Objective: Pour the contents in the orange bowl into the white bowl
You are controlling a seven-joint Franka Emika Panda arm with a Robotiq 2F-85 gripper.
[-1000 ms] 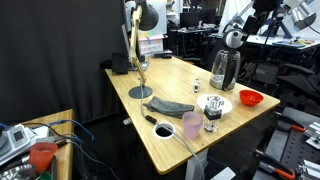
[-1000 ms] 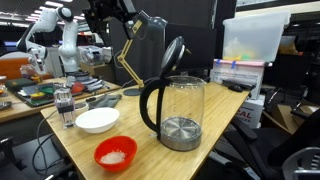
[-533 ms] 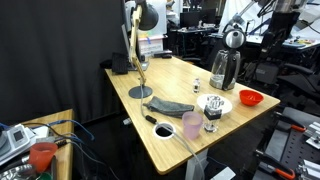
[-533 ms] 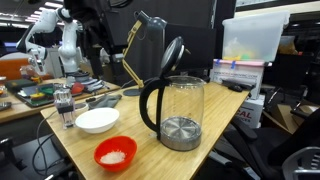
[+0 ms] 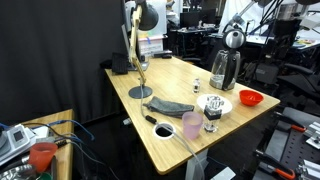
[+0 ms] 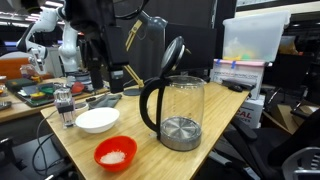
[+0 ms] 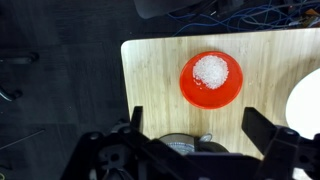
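Observation:
The orange bowl holds a small heap of white grains and sits near the table's corner. It shows in both exterior views. The white bowl stands right beside it, also seen in an exterior view and cut off at the right edge of the wrist view. My gripper is open and empty. It hangs high above the table, beside the orange bowl, and shows in both exterior views.
A glass kettle with an open lid stands near the bowls, directly under the gripper in the wrist view. A pink cup, a clear glass, a desk lamp and a dark cloth are on the table. A red-orange cup sits on a side table.
The arm has swung over towards the table and come lower. The bowls and other things have not moved.

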